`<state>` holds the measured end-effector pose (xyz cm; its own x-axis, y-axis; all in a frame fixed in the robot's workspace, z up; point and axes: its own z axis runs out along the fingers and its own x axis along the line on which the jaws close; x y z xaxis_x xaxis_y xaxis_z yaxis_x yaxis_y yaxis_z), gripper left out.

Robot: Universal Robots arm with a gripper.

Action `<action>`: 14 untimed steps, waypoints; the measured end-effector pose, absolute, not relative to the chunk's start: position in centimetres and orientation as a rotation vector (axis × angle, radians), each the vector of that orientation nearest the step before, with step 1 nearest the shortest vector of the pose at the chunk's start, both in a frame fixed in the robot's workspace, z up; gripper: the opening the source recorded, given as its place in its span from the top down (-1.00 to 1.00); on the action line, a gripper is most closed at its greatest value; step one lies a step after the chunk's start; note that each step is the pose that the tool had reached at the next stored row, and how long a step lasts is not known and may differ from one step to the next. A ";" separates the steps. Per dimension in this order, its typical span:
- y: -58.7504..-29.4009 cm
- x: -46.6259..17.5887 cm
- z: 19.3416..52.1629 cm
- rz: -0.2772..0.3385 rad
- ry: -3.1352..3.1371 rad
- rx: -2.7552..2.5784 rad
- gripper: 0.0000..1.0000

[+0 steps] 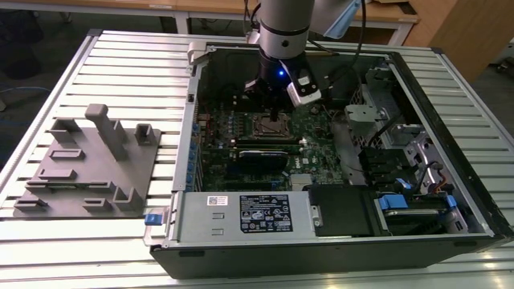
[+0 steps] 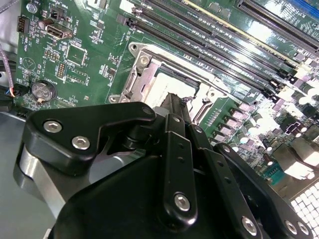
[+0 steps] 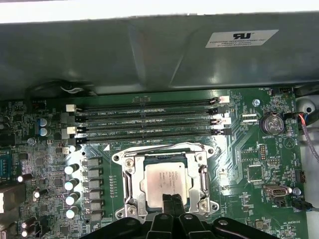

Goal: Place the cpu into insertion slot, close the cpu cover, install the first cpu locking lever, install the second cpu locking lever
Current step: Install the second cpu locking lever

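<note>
The hand (image 3: 172,198) rests on the cpu (image 3: 167,177), cpu cover (image 3: 130,174) closed.

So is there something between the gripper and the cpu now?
No, nothing visible stands between them. In the first wrist view the gripper reaches the near edge of the cpu, which sits inside the cpu cover frame.

cpu (image 3: 166,180) in insertion slot (image 3: 130,185) | cpu cover (image 3: 202,160) around cpu | gripper (image 3: 171,200) above
</note>
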<state>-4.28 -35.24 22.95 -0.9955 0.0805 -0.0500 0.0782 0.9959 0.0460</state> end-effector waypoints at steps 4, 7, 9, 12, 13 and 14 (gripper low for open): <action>-35.3 -4.3 23.1 0.068 3.087 0.123 0.80; -35.2 -4.3 23.1 0.069 3.086 0.123 0.80; -35.2 -4.3 23.1 0.068 3.086 0.123 0.80; -35.3 -4.3 23.1 0.068 3.087 0.123 0.80; -35.3 -4.3 23.1 0.068 3.087 0.123 0.80; -35.4 -4.3 23.1 0.067 3.087 0.123 0.80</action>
